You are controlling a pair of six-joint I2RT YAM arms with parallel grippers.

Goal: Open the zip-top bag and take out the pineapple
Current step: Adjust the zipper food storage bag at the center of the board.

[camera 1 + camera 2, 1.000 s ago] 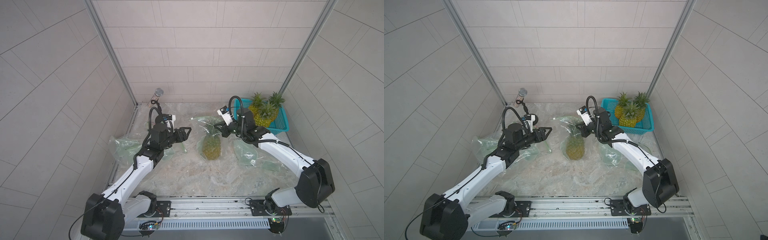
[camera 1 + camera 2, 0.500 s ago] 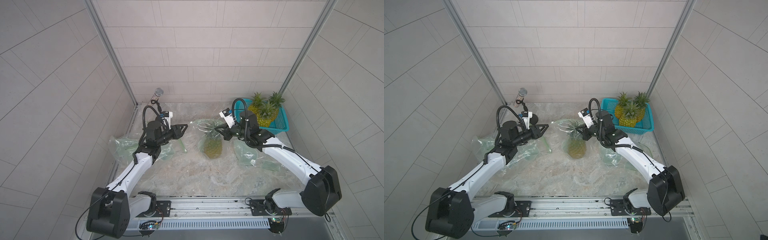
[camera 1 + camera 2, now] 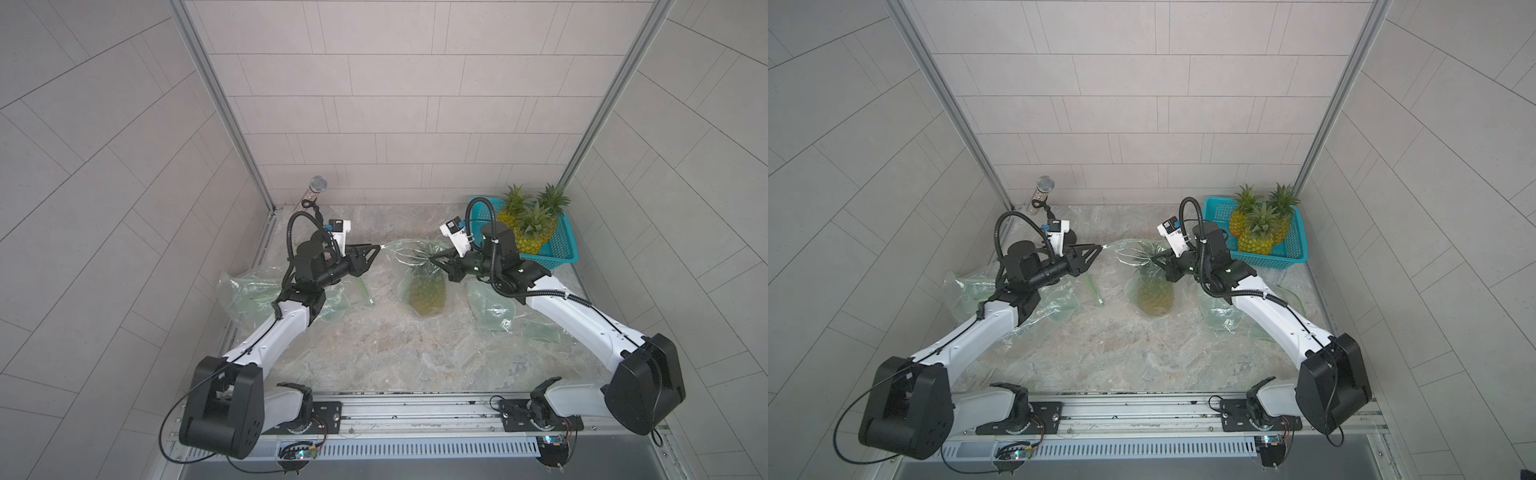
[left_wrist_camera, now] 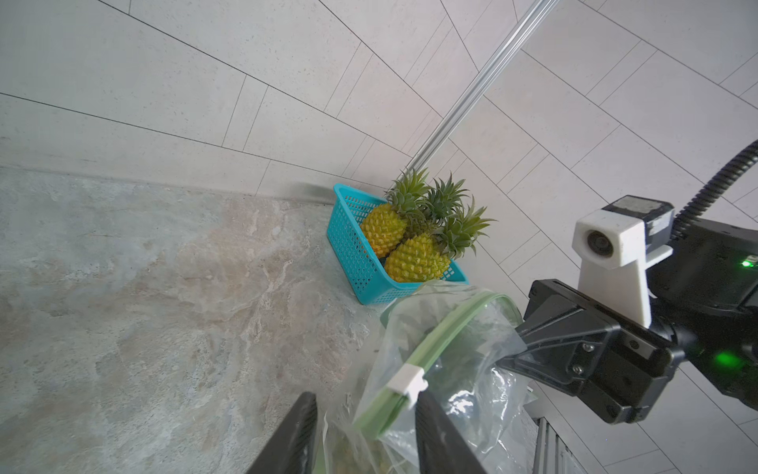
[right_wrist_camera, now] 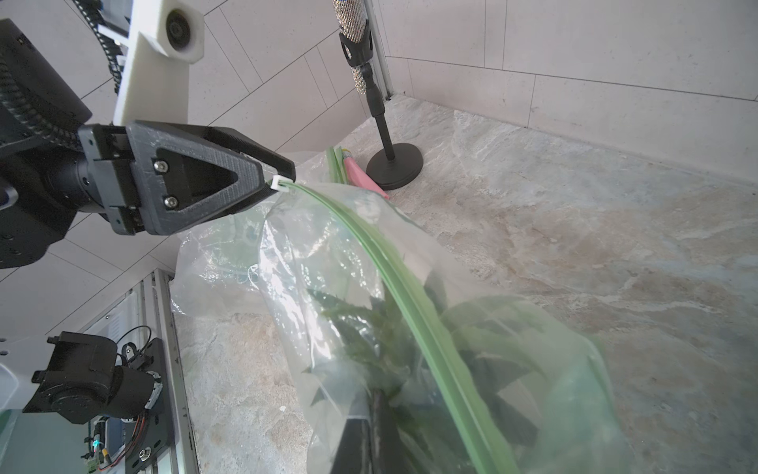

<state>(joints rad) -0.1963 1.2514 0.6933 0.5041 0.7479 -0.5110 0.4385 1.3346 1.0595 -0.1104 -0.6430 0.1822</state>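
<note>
The left gripper (image 4: 363, 399) stands with its jaws partway apart at the white slider (image 4: 408, 381) of the zip-top bag (image 5: 287, 262). The slider lies against one fingertip (image 4: 424, 410), and I cannot tell whether it is truly pinched. Across the bag the right gripper (image 3: 434, 261) is clenched on the film close under the green zip track (image 5: 393, 283), which is strung between the two pincers. The bag stands upright about mid-desk, nearer the far edge. The pineapple (image 3: 428, 293) is inside it, body down on the desk (image 3: 374, 353) and crown up under the track. The track looks pressed together along most of what shows, so I judge the step in hand to be running the slider.

To do it well, seat the slider squarely between both pads before any pull, since a hold by one corner would likely slip off. Use the right pincer as the anchor and draw the slider straight along the band, level, with the track taut. A pull upward or sideways could lift the fruit or tip it. The film is thin and the crown leaves press into it, so go gently.

Slack empty bags (image 3: 249, 291) lie by the left edge and under the right arm. A teal basket (image 3: 563, 253) holding loose fruit (image 3: 528, 232) sits in the far right corner, and a microphone stand (image 3: 318, 187) in the far left
</note>
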